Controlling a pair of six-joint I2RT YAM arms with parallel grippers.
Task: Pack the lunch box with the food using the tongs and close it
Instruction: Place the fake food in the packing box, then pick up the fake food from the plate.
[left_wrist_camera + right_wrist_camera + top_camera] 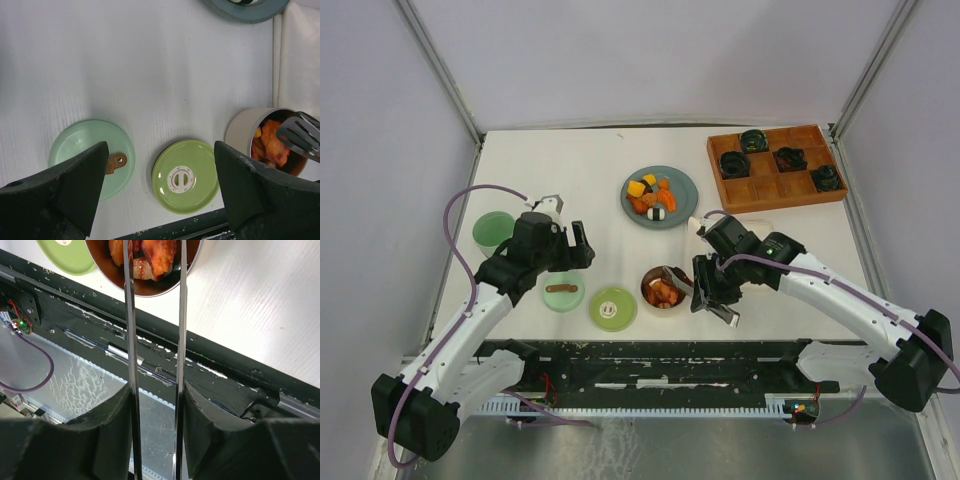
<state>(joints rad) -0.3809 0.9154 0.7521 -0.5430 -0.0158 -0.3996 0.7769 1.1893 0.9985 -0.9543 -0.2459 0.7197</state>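
Lunch box bowl [240, 131] holds food [272, 144]; my right hand [156, 390] clamps the tongs [300, 131] over it, left hand [160, 147] spread wide near the mint lid [185, 176].

Tongs [180, 340] tips over steel bowl [240, 127] holding orange food [272, 142]; lime lid [186, 176] beside.

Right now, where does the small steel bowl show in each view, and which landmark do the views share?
Top external: steel bowl just below centre.
Left wrist: steel bowl at right, just below middle.
Right wrist: steel bowl at top edge, cut off.
Shared landmark: lime-green lid beside it.
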